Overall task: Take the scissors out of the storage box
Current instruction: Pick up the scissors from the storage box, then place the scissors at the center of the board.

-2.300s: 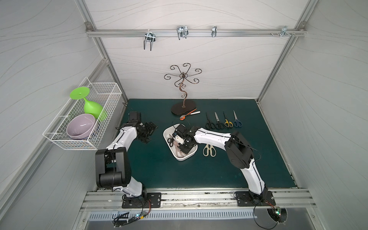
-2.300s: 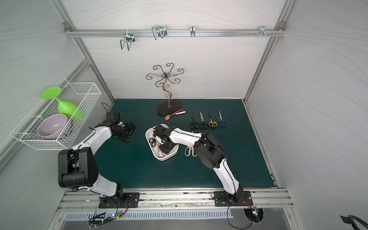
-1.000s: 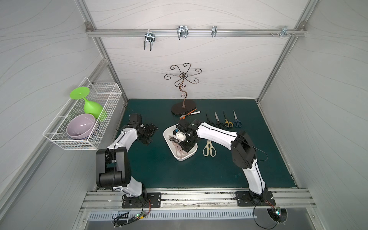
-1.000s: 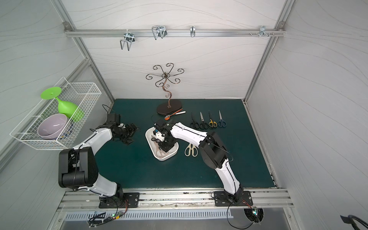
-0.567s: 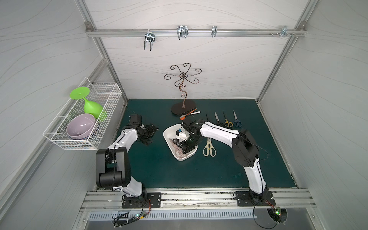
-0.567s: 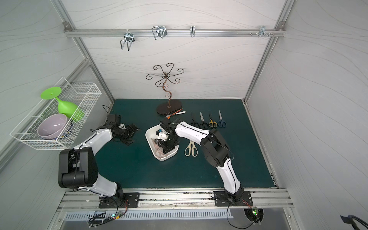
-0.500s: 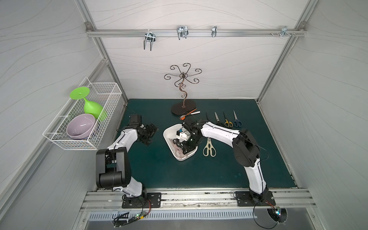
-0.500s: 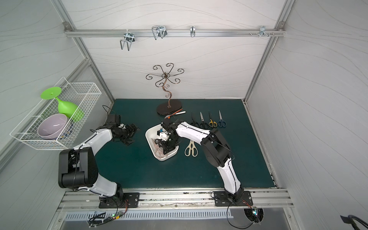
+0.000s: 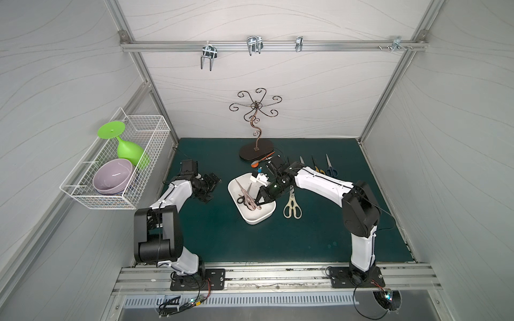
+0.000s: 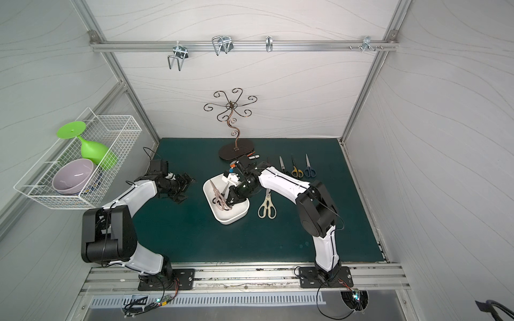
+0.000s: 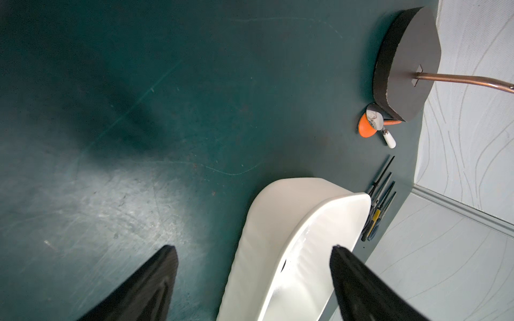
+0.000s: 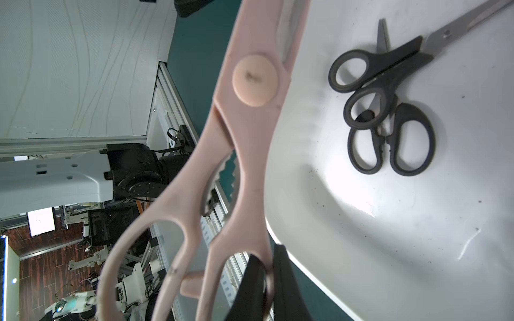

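You have bright, even light in both top views, with soft shadows on the green mat (image 9: pixel 222 236); the wide lens stretches the walls (image 9: pixel 459 139) toward the corners. In the left wrist view pale glare washes the mat beside a dark shadow. In the right wrist view the pink shears (image 12: pixel 250 83) soften nearest the lens, and a blown-out highlight marks the storage box (image 12: pixel 389 250) floor.

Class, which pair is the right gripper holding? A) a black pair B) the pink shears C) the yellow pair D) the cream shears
B: the right gripper is shut on a handle loop of the pink shears.
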{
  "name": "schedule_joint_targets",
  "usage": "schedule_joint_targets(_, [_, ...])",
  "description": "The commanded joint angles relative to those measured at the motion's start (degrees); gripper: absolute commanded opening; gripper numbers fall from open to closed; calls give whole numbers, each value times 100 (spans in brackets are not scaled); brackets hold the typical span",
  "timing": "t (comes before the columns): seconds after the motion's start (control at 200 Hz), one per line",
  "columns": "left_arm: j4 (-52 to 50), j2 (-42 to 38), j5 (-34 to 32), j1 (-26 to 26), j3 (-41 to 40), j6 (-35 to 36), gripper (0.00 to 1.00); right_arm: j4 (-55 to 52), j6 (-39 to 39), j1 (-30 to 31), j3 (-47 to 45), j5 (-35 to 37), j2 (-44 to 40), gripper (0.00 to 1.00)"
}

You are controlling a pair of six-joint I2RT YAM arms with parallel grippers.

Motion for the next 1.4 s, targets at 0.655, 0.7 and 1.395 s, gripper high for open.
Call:
schedule_joint_targets(0.655, [-848, 262, -501, -1568, 1724, 727, 90, -1229, -1141, -1068, -1120, 4352, -2185, 0])
schedule_joint_targets(0.7, [-848, 281, -472, -1641, 1744, 698, 90, -1366, -1183, -1191, -1247, 4464, -2254, 0])
schedule_joint_targets(1.395, [-1047, -181, -805, -1797, 1332, 727, 90, -1248, -1159, -1550, -2966, 5429, -2687, 0])
